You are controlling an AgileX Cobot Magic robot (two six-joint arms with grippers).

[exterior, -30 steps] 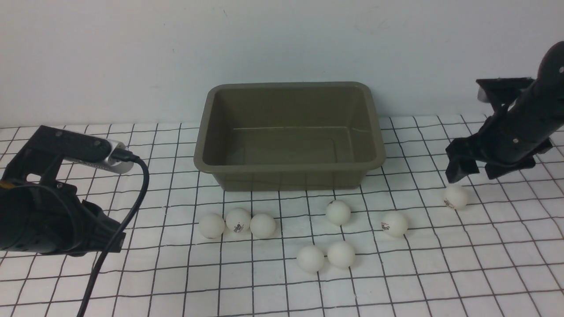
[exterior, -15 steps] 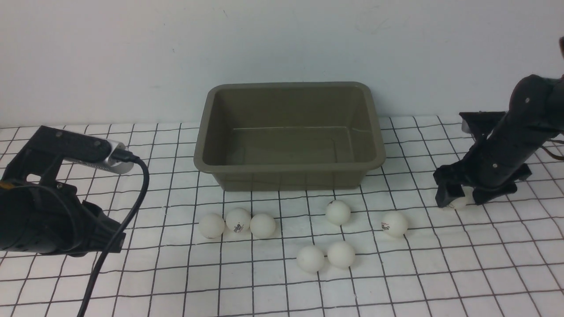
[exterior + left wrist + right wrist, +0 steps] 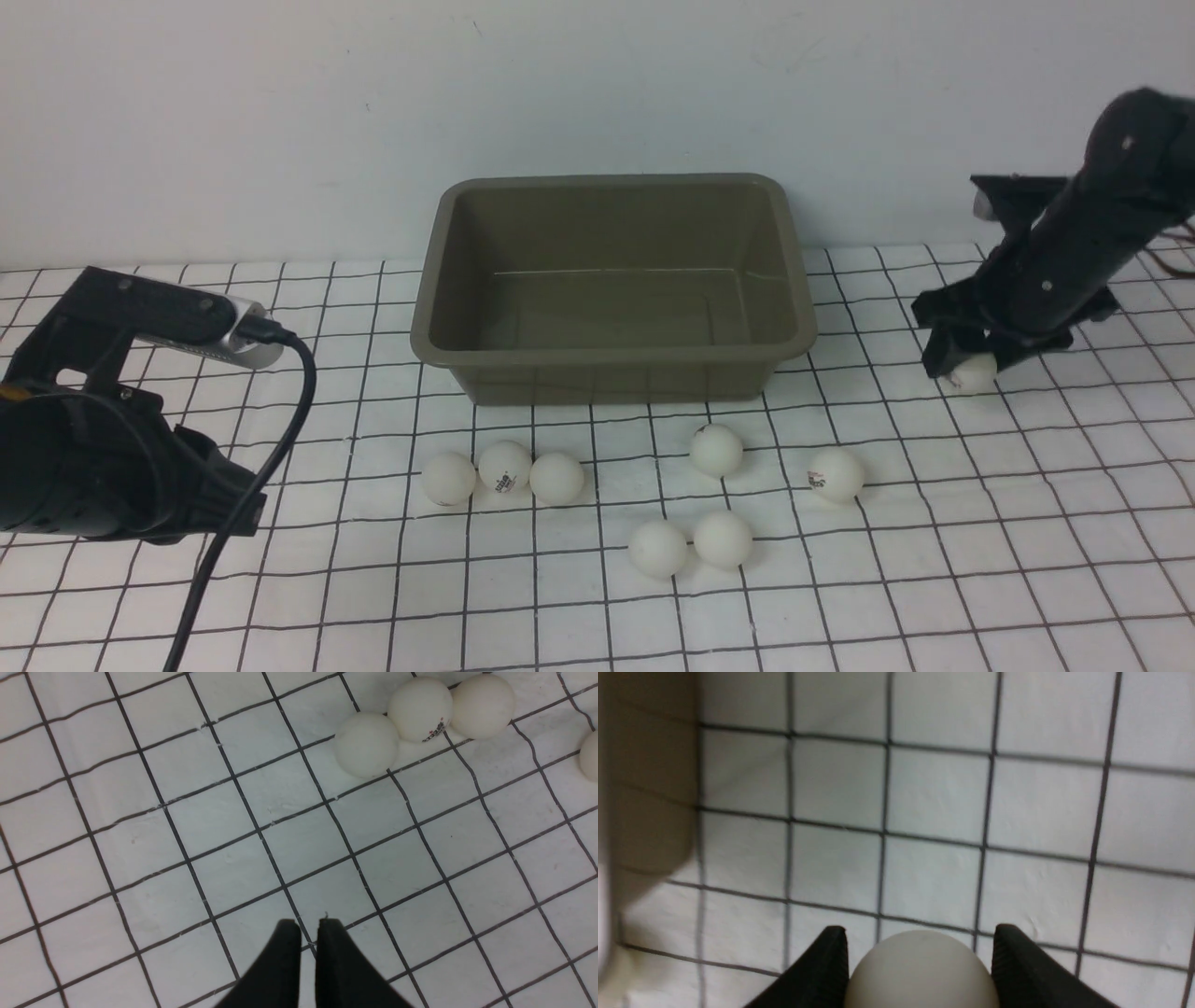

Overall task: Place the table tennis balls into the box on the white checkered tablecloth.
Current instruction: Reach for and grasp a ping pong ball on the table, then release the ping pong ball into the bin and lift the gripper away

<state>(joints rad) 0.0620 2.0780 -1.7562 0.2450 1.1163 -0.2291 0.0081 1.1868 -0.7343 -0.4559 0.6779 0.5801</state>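
Box (image 3: 611,356) stands empty at the back of the white checkered tablecloth (image 3: 934,579), close to the wall. 7 table tennis balls (image 3: 716,451) lie on the cloth in front of it. A row of 3, touching or nearly so, is at the left, and a pair sits side by side nearer the camera. 1 lies alone close to the box front, and 1 with a dark logo is to its right. An 8th ball (image 3: 920,970) sits in the right gripper (image 3: 920,929), right of the box and apart from it. The ribbed pads press on both its sides, jaws partway closed around it. The left gripper (image 3: 307,926) hangs over bare cloth at the near left, its jaws at a thin slit with nothing between them.
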